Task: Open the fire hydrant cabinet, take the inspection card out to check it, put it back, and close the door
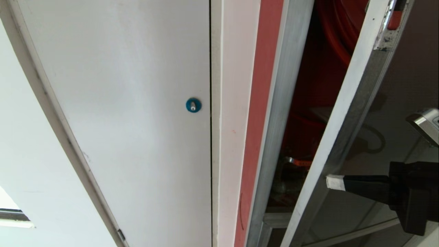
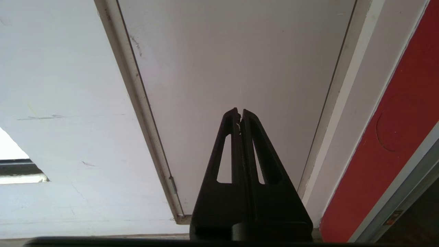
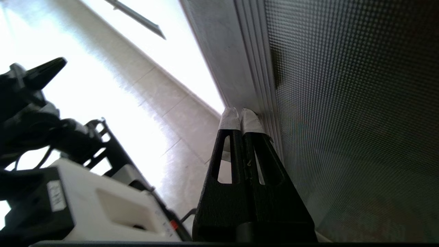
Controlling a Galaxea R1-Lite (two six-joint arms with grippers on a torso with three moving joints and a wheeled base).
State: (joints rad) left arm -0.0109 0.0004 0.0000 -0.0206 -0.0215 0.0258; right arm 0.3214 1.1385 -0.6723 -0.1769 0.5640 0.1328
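The fire hydrant cabinet (image 1: 274,103) stands at the right with its silver frame and dark red interior (image 1: 319,68) showing. Its door (image 1: 404,85), dark glass in a silver frame (image 1: 346,113), stands ajar, with a small red latch (image 1: 394,19) near the top. My right gripper (image 1: 331,181) is shut and empty, its white-taped tips resting against the door frame's free edge (image 3: 226,61), beside the dotted glass (image 3: 360,103). A red valve handle (image 1: 301,163) shows through the gap. The inspection card is hidden. My left gripper (image 2: 240,111) is shut, parked in front of the white door.
A plain white door with a blue round lock (image 1: 193,105) fills the left. A red wall strip (image 1: 257,120) runs between it and the cabinet. The right wrist view shows my own left arm (image 3: 31,96) and white body (image 3: 103,209) behind the gripper.
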